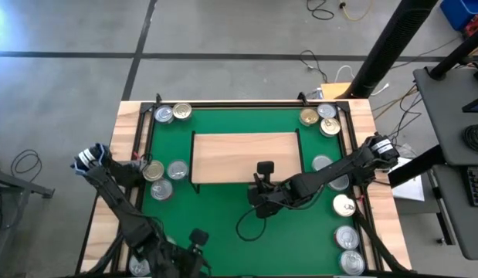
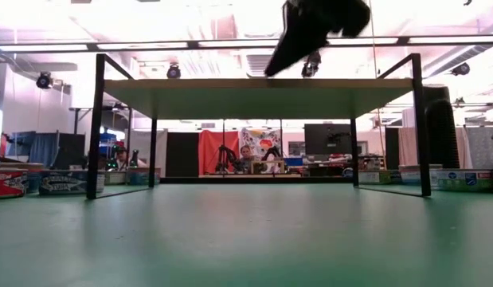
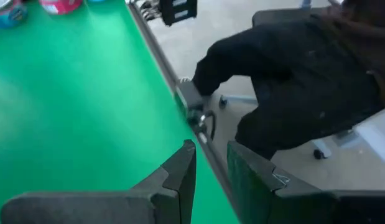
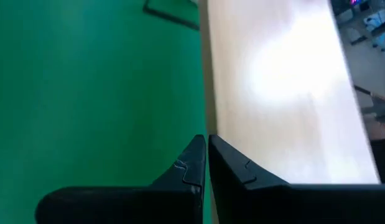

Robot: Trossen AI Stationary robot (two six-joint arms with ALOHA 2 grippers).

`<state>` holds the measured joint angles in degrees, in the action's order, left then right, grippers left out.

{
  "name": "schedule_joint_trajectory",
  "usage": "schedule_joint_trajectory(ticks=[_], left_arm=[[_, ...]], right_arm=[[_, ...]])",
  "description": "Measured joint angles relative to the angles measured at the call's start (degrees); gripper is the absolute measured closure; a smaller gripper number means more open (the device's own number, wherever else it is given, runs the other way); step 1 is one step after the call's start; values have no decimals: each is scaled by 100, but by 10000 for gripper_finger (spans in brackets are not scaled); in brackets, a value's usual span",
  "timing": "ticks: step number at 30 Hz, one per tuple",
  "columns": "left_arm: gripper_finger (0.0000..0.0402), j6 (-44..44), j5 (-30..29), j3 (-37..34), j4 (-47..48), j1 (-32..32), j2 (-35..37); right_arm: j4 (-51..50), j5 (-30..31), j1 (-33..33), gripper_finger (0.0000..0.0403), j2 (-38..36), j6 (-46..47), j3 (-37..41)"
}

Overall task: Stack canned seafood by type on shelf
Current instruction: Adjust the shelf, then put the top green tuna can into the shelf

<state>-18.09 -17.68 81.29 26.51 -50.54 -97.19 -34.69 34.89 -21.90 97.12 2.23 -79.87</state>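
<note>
My right gripper [image 1: 263, 171] hangs pinched shut and empty at the six o'clock edge of the bare, pale-wood shelf [image 1: 242, 154], while the left gripper [image 3: 211, 168], fingers narrowly parted and holding nothing, waits at seven o'clock. Round ringed tins [image 1: 329, 120], silver and gold-toned, ring the green mat [image 1: 215, 205]; I would open wide above one before descending squarely.

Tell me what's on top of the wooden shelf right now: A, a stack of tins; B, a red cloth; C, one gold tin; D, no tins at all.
D: the shelf top is bare wood, and the tins sit on the green mat around it.
</note>
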Motion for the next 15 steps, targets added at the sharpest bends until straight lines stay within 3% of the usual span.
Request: schedule_joint_trajectory(ticks=[4, 10, 15], left_arm=[[325, -119, -287, 134, 3, -70, -243], [325, -311, -757, 33, -26, -147, -594], [325, 636, -804, 14, -712, -147, -783]], right_arm=[[-491, -161, -429, 390, -198, 496, -221], [-1776, -1882, -1318, 390, -398, 2630, -346], [-3015, -2146, -2019, 390, -377, 4324, -341]])
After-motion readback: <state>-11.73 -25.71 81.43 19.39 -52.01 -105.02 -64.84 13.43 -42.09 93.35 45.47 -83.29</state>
